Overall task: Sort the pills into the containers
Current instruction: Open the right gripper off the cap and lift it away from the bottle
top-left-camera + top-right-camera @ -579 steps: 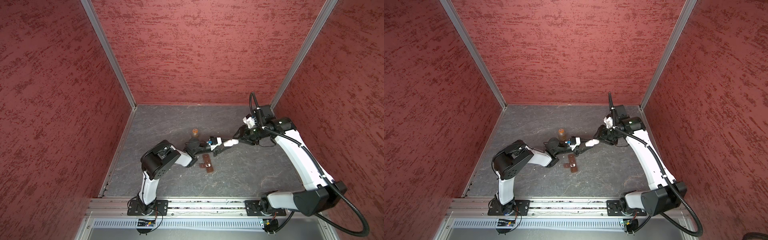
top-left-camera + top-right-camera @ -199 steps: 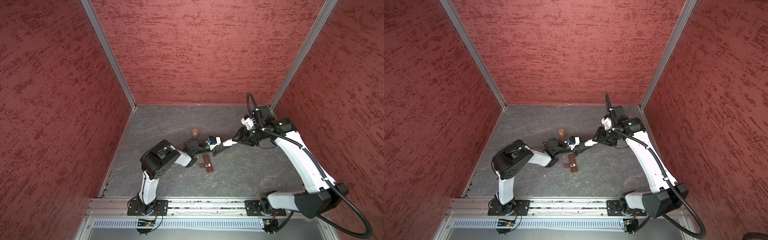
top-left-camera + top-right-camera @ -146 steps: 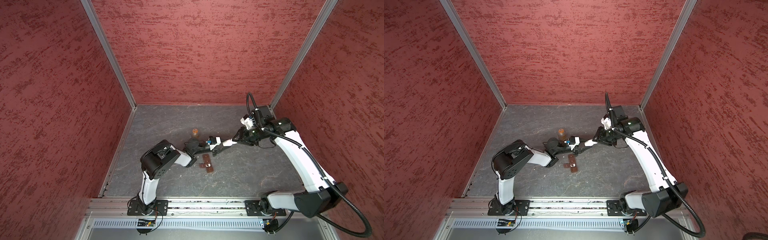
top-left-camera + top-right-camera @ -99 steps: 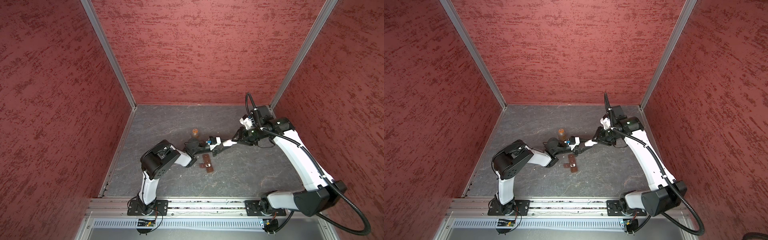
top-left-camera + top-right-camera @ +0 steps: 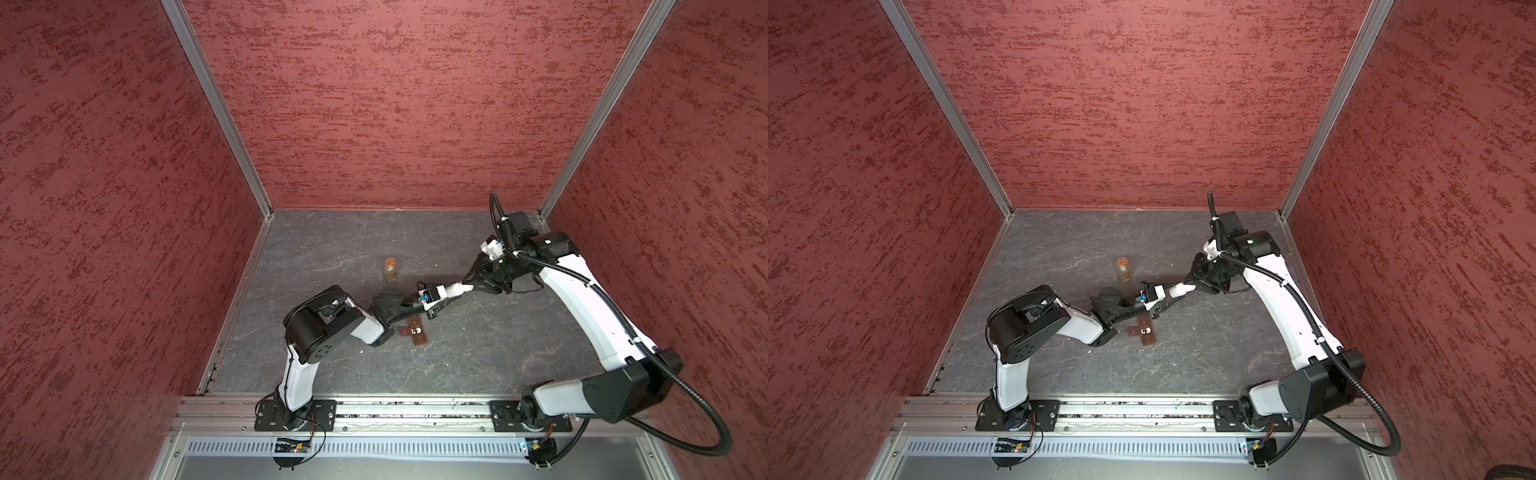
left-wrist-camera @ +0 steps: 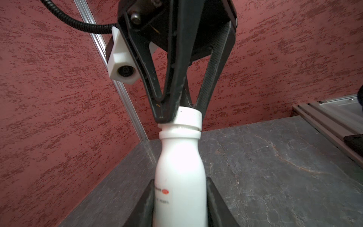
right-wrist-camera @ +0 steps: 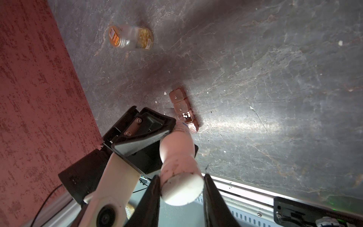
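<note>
Nearest the rail, the containers (image 5: 417, 337) are lying flat on the grey floor (image 5: 478, 353) as one brown strip of cells. The pills (image 5: 1146, 330) are sitting in a single open cell near the middle of the strip, and they are showing as white dots in both top views. A brown flap (image 5: 1133, 331) is sticking out sideways beside that cell. A few white specks (image 7: 340, 42) are lying loose on the floor; you cannot tell what they are.

Just beyond the strip, your left gripper (image 5: 437, 296) is clamping the white bottle (image 6: 180, 157) around its body, jaws partly closed with one on each side. The bottle is hanging nearly level above the floor. Your right gripper (image 5: 471, 286) is meeting it from the opposite end, jaws pinching the cap (image 6: 188, 118).

Farthest back, a clear bottle (image 5: 390, 270) with an orange top is standing upright, apart from both grippers.
</note>
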Available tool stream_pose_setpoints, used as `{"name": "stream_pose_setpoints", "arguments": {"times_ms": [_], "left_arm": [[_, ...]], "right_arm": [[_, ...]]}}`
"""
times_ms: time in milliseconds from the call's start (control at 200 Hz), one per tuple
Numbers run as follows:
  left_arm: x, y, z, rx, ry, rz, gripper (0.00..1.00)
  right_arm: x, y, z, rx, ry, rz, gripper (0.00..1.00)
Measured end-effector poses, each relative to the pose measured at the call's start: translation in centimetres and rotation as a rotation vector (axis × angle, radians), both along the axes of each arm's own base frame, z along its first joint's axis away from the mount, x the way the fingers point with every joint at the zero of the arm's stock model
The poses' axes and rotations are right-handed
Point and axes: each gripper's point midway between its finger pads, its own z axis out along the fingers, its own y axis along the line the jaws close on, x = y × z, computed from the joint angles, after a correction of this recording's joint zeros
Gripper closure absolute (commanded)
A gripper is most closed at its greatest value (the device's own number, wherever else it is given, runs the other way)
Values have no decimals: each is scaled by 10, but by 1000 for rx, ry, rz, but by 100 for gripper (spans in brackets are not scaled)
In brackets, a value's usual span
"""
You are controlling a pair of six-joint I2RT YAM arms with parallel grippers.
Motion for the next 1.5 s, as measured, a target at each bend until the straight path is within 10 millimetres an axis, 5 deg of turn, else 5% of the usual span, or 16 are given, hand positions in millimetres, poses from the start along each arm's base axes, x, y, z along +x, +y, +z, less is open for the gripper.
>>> {"name": "stream_pose_setpoints", "arguments": {"times_ms": [386,1017,1498], "left_arm": [[6,0,-5,41,-70,78,100],[-9,-5,-4,37,-67,-10,100],[-17,-8,-5,26,-28,-81,100]], "right_arm": [[3,0,-5,13,30,-59,69],[-3,-2,-8,-31,-34,91,48],[1,-2,9,-39,-95,121,35]]}}
